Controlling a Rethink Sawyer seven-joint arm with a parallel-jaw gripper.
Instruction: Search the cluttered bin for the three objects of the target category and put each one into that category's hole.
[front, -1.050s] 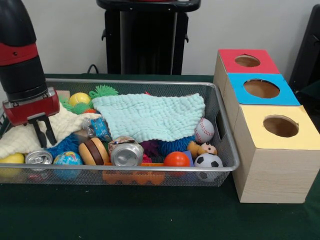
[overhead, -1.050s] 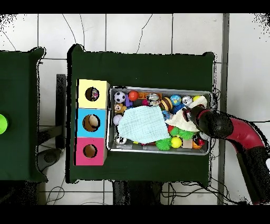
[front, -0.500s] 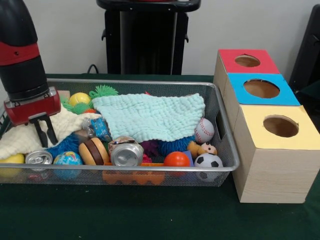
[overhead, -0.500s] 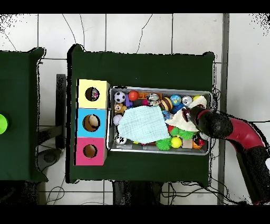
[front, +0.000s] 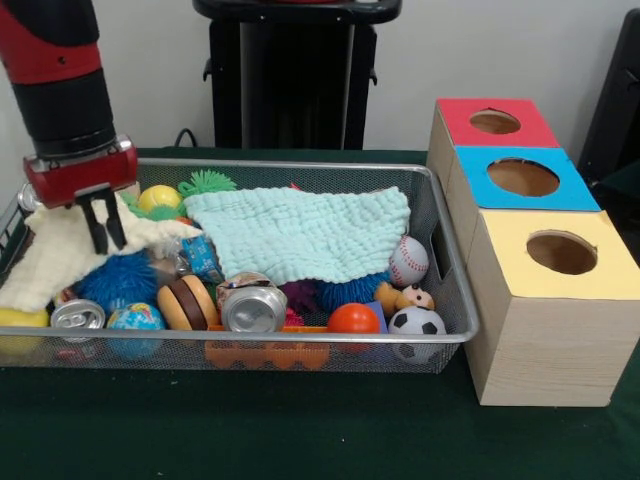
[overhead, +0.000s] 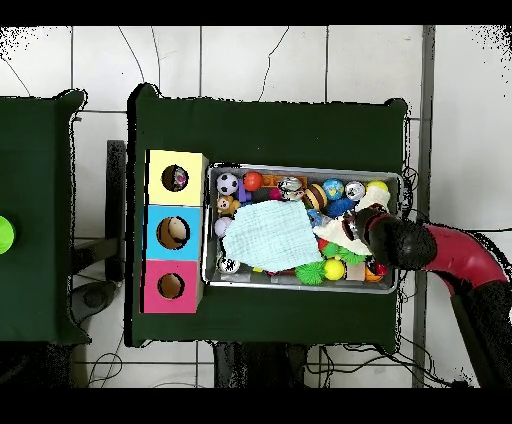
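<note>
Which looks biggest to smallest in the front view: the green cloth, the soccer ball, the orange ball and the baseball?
1. Green cloth, by far.
2. Soccer ball and baseball: about alike, and the soccer ball sits nearer the camera, so unsure.
3. Orange ball, slightly smaller.

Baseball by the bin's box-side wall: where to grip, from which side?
Come straight down on the baseball and pinch across its middle. It is round, its top is bare, and it sits against the wire bin wall with the mint cloth beside it, so a side approach looks blocked.
</note>
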